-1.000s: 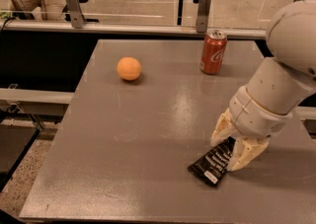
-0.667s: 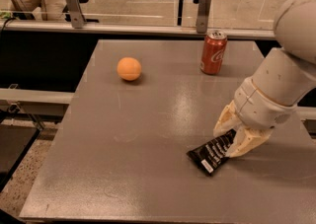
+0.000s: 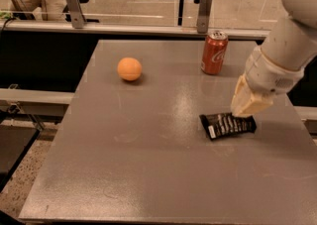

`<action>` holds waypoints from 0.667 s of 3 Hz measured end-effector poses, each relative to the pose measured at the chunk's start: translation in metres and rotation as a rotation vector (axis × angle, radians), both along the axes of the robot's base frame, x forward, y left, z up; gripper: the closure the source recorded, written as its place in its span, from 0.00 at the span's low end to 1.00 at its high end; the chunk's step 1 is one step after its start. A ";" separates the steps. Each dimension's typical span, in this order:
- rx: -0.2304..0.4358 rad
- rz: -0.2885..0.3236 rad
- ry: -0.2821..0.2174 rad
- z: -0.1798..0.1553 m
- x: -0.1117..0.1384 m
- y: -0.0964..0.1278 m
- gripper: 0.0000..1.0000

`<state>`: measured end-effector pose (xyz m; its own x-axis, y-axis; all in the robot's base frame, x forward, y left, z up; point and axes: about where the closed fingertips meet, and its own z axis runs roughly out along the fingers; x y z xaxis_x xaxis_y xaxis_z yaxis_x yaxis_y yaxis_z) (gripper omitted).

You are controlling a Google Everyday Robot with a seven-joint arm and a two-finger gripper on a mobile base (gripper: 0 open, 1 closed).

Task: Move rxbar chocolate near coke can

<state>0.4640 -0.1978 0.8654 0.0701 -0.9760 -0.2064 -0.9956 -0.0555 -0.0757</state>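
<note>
The hand (image 3: 243, 112), near the grey tabletop's (image 3: 148, 164) right edge, grips one end of the flat, shiny black-wrapped rxbar chocolate (image 3: 227, 125), holding it low, seemingly for carrying to the upright red coke can (image 3: 214, 53) by the far edge.

Lane from rxbar chocolate (image 3: 227, 125) up to coke can (image 3: 214, 53): bare table (image 3: 148, 169), seemingly unobstructed; gripper (image 3: 243, 112) stands at the bar's right end; orange (image 3: 129, 69) well left, off lane.
</note>
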 end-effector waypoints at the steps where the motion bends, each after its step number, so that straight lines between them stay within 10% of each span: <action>1: -0.019 -0.104 -0.029 0.012 0.033 -0.019 1.00; 2: -0.015 -0.203 -0.040 0.018 0.068 -0.041 1.00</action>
